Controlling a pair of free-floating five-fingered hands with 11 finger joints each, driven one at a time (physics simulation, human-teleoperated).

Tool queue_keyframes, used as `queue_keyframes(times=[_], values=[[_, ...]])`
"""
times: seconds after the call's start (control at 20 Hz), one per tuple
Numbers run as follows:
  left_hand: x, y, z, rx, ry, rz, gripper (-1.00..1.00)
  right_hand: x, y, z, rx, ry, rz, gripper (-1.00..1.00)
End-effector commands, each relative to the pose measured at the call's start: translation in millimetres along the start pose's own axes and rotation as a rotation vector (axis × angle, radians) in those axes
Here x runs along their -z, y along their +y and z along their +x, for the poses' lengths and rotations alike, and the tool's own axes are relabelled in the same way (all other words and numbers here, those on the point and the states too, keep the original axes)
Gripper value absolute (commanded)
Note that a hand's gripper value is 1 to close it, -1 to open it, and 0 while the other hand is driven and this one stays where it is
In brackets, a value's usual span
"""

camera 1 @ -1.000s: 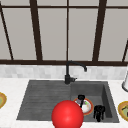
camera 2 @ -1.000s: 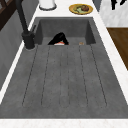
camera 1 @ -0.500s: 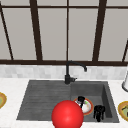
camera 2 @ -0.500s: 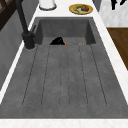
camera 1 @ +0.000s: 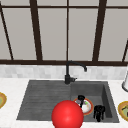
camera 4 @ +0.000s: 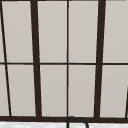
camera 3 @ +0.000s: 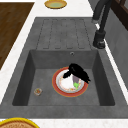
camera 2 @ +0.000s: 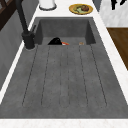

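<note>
Lower now in the left side view, the left hand rests curled fingers on the plate. Right hand hovers beside it; grip unclear. A glancing touch could skid the plate.

A home kitchen: a dark grey sink with a ribbed draining board and a black tap sits in a white counter under a dark-framed window, plates of food nearby.

No readable text, labels, brands or numbers on anything in view
</note>
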Motion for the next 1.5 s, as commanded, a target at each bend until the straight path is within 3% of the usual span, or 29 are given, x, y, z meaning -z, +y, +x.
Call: queue_keyframes(times=[0.0, 0.05, 0.3, 0.35, 0.45, 0.6, 0.65, 0.7, 0.75, 0.95, 1.05, 1.15, 1.2, 1.45], values=[[-1, -8, -16, -0.01, -0.001, 0.002, -1.0, 0, 0, 0, 0.0, 0.0, 0.0, 0.0], [-2, -12, -23, 0.002, -0.007, 0.011, -1.0, 0, 0, 0, 0.0, 0.0, 0.0, 0.0], [-5, -4, -40, -0.061, -0.011, 0.022, -1.0, 0, 0, 0, 0.0, 0.0, 0.0, 0.0], [-5, -4, -41, -0.074, -0.015, 0.029, 1.0, 0, 0, 0, 0.0, 0.0, 0.0, 0.0], [-7, 6, -42, -0.066, -0.031, 0.016, 1.0, 0, 0, 0, 0.0, 0.0, 0.0, 0.0], [-7, 25, -35, -0.063, -0.024, 0.01, 1.0, 0, 0, 0, 0.0, 0.0, 0.0, 0.0], [0, 25, -29, -0.059, -0.01, 0.028, 1.0, 0, 0, 0, 0.0, 0.0, 0.0, 0.0], [6, 23, -22, -0.035, 0.007, 0.027, 1.0, 0, 0, 0, 0.0, 0.0, 0.0, 0.0], [7, 22, -17, 0.007, 0.01, 0.024, 1.0, 0, 0, 0, 0.0, 0.0, 0.0, 0.0], [9, 22, -14, 0.095, 0.019, 0.021, 1.0, 0, 0, 0, 0.0, 0.0, 0.0, 0.0], [5, 25, -8, 0.173, 0.02, 0.026, 1.0, 0, 0, 0, 0.0, 0.0, 0.0, 0.0], [6, 23, -2, 0.215, 0.031, 0.031, 1.0, 0, 0, 0, 0.0, 0.0, 0.0, 0.0], [5, 32, -3, 0.23, 0.026, 0.028, 1.0, 0, 0, 0, 0.0, 0.0, 0.0, 0.0], [-3, 64, 5, 0.144, 0.037, 0.032, 1.0, 0, 0, 0, 0.0, 0.0, 0.0, 0.0]])
